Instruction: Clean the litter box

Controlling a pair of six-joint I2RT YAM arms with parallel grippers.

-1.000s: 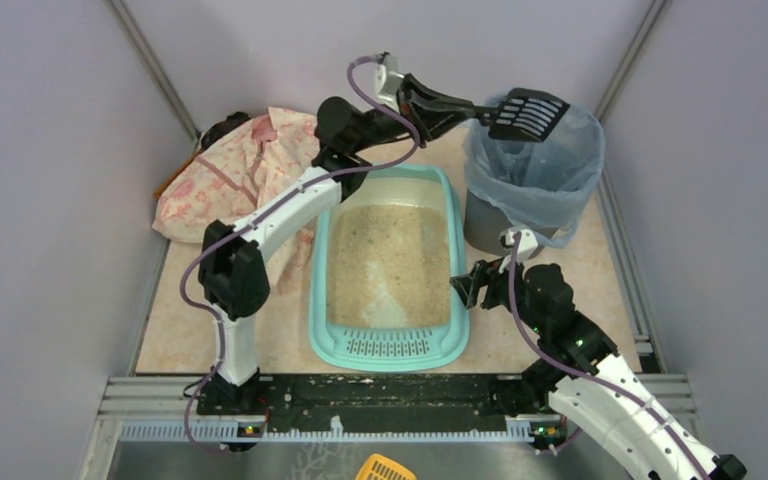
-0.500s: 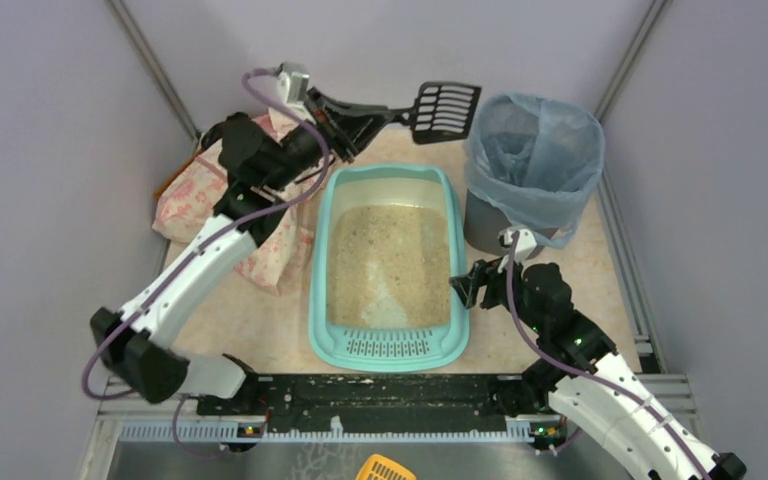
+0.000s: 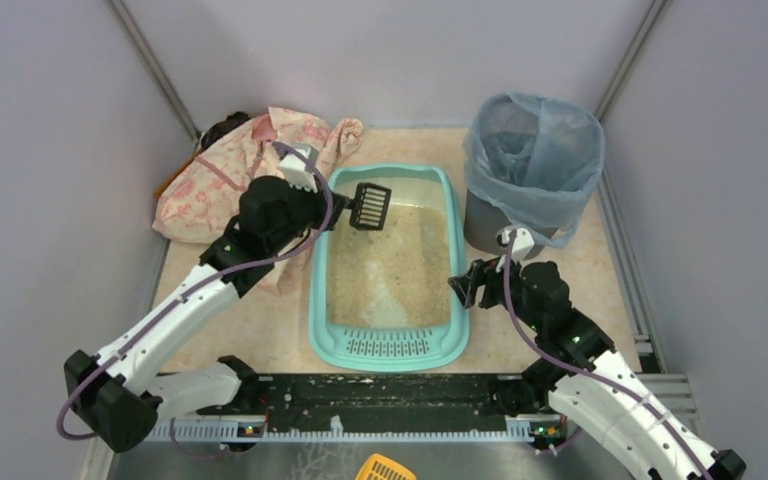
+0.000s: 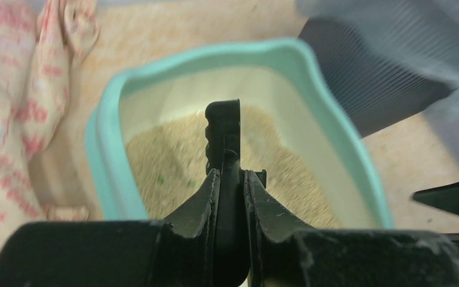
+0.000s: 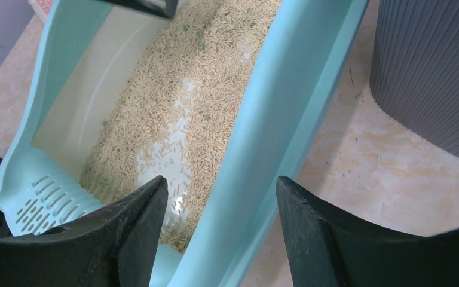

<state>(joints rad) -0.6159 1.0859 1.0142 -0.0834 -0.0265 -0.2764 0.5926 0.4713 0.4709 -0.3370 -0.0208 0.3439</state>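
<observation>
The turquoise litter box (image 3: 316, 290) lies mid-table with beige litter (image 3: 390, 260) inside and its slotted grille (image 3: 388, 346) at the near end. My left gripper (image 3: 332, 210) is shut on the handle of a black slotted scoop (image 3: 370, 204), which hangs over the box's far-left part. In the left wrist view the scoop (image 4: 223, 128) stands edge-on above the litter (image 4: 161, 167). My right gripper (image 3: 463, 285) is open, its jaws astride the box's right rim (image 5: 275, 137), one finger over the litter and one outside.
A grey bin with a blue bag (image 3: 532, 170) stands right of the box's far end. A pink patterned cloth (image 3: 230, 175) lies at the far left. A yellow scoop (image 3: 385, 468) lies below the arm bases. Purple walls enclose the table.
My left arm swung the black scoop from over the bin, leftward across the back, then down over the litter box's far-left part. The right arm stayed in place.
</observation>
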